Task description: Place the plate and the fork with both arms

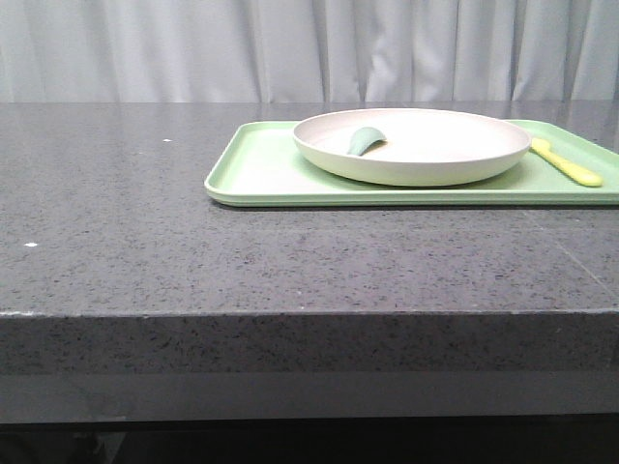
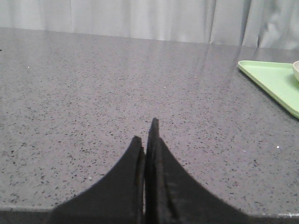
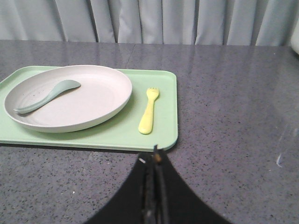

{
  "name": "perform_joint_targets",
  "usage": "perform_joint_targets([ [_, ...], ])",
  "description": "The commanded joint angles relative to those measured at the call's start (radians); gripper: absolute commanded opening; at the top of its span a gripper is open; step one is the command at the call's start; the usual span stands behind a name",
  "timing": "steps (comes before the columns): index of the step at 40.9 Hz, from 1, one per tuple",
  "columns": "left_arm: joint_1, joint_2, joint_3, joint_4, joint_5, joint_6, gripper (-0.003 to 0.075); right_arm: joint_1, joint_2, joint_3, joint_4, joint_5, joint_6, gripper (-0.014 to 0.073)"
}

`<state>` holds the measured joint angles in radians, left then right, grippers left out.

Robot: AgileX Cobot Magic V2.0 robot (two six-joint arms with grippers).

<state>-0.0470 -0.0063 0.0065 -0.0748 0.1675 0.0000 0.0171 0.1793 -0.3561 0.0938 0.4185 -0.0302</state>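
The front camera sits low at the worktop's (image 1: 193,261) near edge, facing the curtain (image 1: 290,48). Both wrist cameras look over closed jaws across the worktop; the right one, close by, shares the green tray (image 3: 161,135) and plate (image 3: 93,107) with the front view.

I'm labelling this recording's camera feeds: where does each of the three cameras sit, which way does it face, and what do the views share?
Front view: low at the table's near edge, facing forward at the tray, plate, spoon and fork; no robot part shows.
Left wrist view: on the left arm, over bare countertop; shut left gripper shows, with only the tray's corner.
Right wrist view: on the right arm, facing the tray; shut right gripper shows.
Shared: all three show the tray and plate; front and right wrist also show fork and spoon.
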Motion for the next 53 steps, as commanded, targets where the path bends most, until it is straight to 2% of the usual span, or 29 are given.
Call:
perform_joint_targets([
  [1, 0.004, -0.019, 0.001, -0.001, -0.081, 0.0, -0.0018, -0.002, 0.01, -0.027, -0.005, -0.082, -0.007, -0.0069],
  [9, 0.004, -0.019, 0.001, -0.001, -0.081, 0.0, -0.0018, -0.002, 0.008, -0.005, -0.005, -0.116, -0.007, -0.0069],
  [19, 0.004, -0.019, 0.001, -0.001, -0.081, 0.0, -0.0018, -0.002, -0.003, 0.176, -0.005, -0.298, -0.007, -0.0069],
  [32, 0.004, -0.019, 0.001, -0.001, -0.081, 0.0, -0.0018, -0.002, -0.106, 0.38, -0.005, -0.3, -0.007, -0.0069],
  [43, 0.004, -0.019, 0.001, -0.001, -0.081, 0.0, -0.0018, -0.002, -0.212, 0.379, -0.005, -0.244, -0.007, -0.0069],
  [53, 0.004, -0.019, 0.001, -0.001, -0.081, 0.0, -0.0018, -0.002, -0.208, 0.379, -0.005, -0.248, -0.007, -0.0069],
])
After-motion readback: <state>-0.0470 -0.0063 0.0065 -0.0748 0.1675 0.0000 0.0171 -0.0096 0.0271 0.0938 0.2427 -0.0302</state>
